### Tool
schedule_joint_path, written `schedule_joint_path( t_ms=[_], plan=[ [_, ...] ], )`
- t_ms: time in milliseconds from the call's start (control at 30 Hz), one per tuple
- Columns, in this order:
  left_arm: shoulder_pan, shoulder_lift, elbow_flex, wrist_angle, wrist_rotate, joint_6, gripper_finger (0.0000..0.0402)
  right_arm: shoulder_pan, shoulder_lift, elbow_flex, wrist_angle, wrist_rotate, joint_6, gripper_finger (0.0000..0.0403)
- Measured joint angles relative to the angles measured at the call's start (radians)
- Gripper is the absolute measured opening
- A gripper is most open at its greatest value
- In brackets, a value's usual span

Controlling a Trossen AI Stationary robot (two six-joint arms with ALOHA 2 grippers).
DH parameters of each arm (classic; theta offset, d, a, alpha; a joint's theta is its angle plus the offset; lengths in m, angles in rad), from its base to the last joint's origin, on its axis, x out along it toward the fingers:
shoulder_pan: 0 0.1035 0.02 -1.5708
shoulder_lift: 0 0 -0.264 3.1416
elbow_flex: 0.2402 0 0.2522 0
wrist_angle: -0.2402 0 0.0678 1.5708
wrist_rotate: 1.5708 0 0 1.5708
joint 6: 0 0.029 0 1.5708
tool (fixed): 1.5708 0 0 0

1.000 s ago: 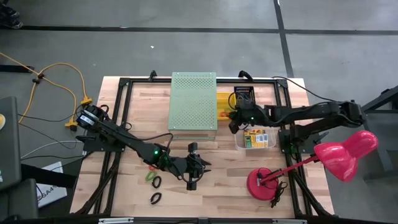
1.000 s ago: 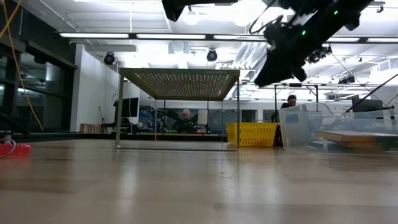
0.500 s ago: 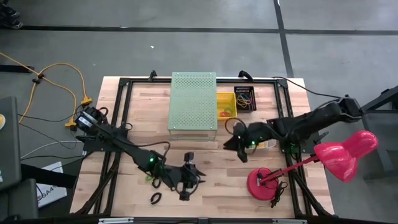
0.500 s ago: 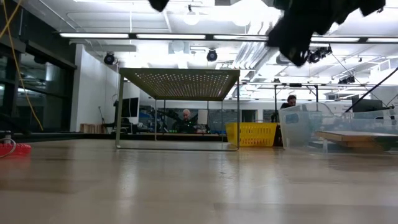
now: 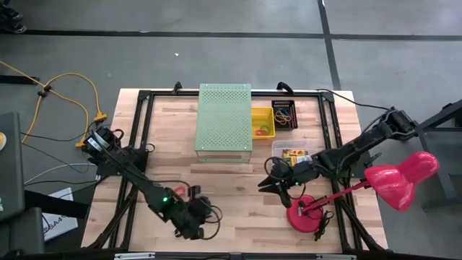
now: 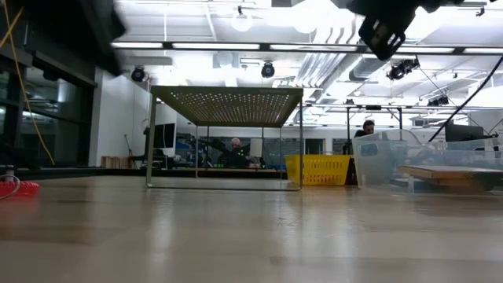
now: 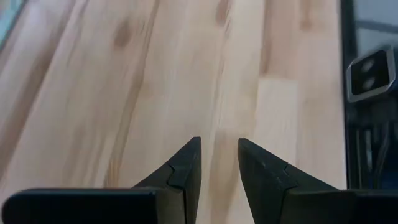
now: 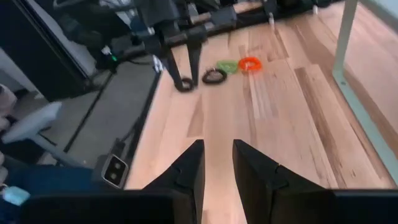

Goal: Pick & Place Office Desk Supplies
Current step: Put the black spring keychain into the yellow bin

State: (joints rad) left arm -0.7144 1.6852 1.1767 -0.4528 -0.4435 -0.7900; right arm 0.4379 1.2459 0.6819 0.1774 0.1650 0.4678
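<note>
high view is showing the wooden table [image 5: 238,184] with the pale-green perforated box [image 5: 224,123] standing at its back middle and the pink lamp [image 5: 401,177] leaning over the right front corner.

both arms are swinging towards the front edge. half a second ago the right arm was reaching across the middle of the table, and a second ago it was over the yellow basket and black tray behind the clear container [image 5: 277,151]. now the right gripper [image 5: 271,184] is hanging near the lamp's base, fingers slightly parted and gripping nothing. a yellow-and-green crayon box [image 5: 294,154] is lying inside that container, so that item is looking placed.

the left arm is dropping from mid-table to the front left. in the right wrist view the left gripper [image 8: 185,79] is pointing down with its tips at a black band loop [image 8: 184,86]. its own camera is showing a narrow gap between the fingers with only bare wood in it, so it is unclenched and not yet grasping.

just beside it a second black band [image 8: 213,76], a green band [image 8: 227,65] and an orange-red band [image 8: 250,63] are lying in a row on the wood.

judging by this, the work is shifting from boxes to the loose bands.
</note>
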Motion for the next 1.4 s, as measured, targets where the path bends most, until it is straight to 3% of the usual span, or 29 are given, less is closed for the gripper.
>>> schedule_joint_path(
  t_ms=[167, 400, 667, 1400],
  plan=[
    [-0.074, 0.0, 0.0, -0.118, 0.001, -0.223, 0.01, 0.013, 0.052, 0.0, 0.011, 0.041, 0.006, 0.007],
    [-0.176, 0.0, 0.0, -0.123, 0.011, -0.513, 0.01, 0.014, 0.122, 0.0, 0.068, 0.043, 0.006, 0.007],
    [-0.263, 0.035, 0.0, -0.12, 0.037, -0.724, 0.01, 0.014, 0.152, 0.0, 0.095, 0.042, 0.006, 0.007],
    [-0.278, 0.164, 0.0, -0.139, 0.093, -0.829, 0.0099, 0.014, 0.151, 0.0, 0.097, 0.042, -0.001, 0.007]
  ],
)
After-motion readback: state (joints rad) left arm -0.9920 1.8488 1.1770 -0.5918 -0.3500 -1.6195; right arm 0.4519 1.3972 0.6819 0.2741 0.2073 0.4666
